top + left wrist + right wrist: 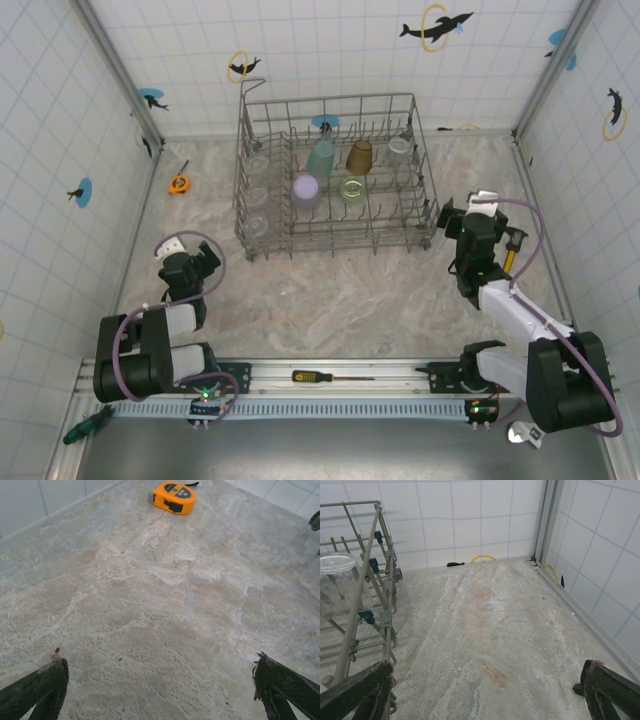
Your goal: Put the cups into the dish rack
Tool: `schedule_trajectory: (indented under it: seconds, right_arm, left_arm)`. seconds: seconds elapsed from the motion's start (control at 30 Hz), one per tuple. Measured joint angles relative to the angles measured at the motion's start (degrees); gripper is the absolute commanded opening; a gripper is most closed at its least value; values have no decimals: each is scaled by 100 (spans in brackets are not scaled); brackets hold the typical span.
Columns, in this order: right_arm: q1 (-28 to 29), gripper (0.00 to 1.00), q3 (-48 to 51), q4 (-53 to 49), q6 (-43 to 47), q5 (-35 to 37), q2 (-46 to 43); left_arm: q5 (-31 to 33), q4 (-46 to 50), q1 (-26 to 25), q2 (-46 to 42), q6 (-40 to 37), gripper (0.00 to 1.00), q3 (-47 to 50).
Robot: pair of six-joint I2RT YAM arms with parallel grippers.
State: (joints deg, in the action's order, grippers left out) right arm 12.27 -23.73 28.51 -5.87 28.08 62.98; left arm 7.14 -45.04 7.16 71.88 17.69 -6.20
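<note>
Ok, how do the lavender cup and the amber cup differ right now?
Colour: the lavender cup is pale purple and looks opaque, while the amber cup is brown and looks translucent.
Place: the lavender cup sits in a nearer row and further left, and the amber cup is a row back, to its right.
Both sit inside the rack.
</note>
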Motion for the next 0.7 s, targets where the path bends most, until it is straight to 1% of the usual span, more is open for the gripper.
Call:
schedule_trajectory:
  seconds: [0.13, 0.27, 0.47, 0.57, 0.67, 0.7]
  right_arm:
    - [-28, 100, 247, 313, -15, 175, 0]
    - [-118, 100, 553, 328, -33, 293, 0]
    - [-382, 100, 962, 562, -72, 356, -74]
    - [-490, 100, 1086, 691, -146, 339, -107]
    - [-549, 100, 1220, 831, -229, 304, -107]
    - [-555, 100, 1281, 903, -245, 291, -101]
  left_arm:
    - [9, -756, -35, 2, -278, 97, 328]
    - [79, -1132, -37, 109, -420, 97, 463]
    - [37, -2210, -55, 734, -575, 97, 579]
    - [-101, -2601, -151, 861, -723, 98, 579]
    - [-273, -3174, -245, 1381, -879, 98, 579]
    - [-330, -3178, -262, 1460, -920, 98, 579]
